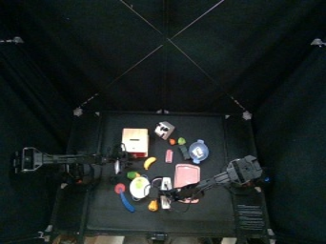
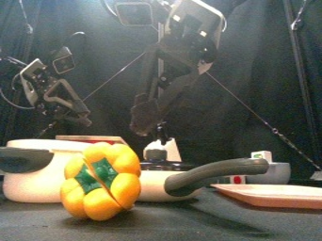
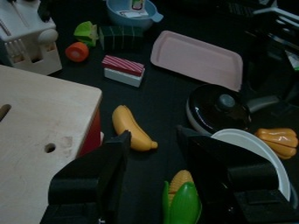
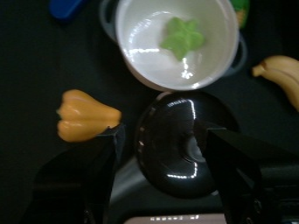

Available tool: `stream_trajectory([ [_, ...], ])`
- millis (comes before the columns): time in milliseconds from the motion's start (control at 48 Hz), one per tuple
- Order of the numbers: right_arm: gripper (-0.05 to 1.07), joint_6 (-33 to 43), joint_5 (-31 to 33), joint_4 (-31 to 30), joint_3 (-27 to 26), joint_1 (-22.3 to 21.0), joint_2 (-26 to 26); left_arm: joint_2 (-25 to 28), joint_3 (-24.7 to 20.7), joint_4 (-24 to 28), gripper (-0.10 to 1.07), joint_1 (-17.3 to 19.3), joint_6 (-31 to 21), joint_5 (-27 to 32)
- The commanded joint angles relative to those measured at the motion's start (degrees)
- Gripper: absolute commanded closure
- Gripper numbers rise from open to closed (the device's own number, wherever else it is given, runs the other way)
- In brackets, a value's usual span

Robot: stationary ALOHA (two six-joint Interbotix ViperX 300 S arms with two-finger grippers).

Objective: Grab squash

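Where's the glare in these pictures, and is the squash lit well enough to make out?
Front view: a faint haze of light at the top, while the yellow pepper up front is well lit. Right wrist view: the squash is evenly lit and plain to see; the shiny black pan beside it carries white highlights. Top view: dim all round.
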Motion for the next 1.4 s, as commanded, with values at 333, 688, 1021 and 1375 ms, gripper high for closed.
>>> stream_trajectory([
  [333,0.06,0.0,-0.3,4.4,-6.3,2.6,1.7,-0.2,-0.7,-0.2,0.14,0.2,0.0,-0.3],
  [688,0.0,0.1,-2.4,6.2,-7.0,2.2,3.3,-0.1,-0.6,-0.2,0.14,0.2,0.0,-0.3],
  [1021,0.0,0.0,-2.3,5.4,-7.2,2.1,5.4,-0.2,-0.7,-0.2,0.14,0.2,0.0,-0.3],
  [1375,0.0,0.0,-0.8,5.4,-6.9,1.4,7.2,-0.2,-0.4,-0.2,0.14,0.3,0.0,-0.3],
])
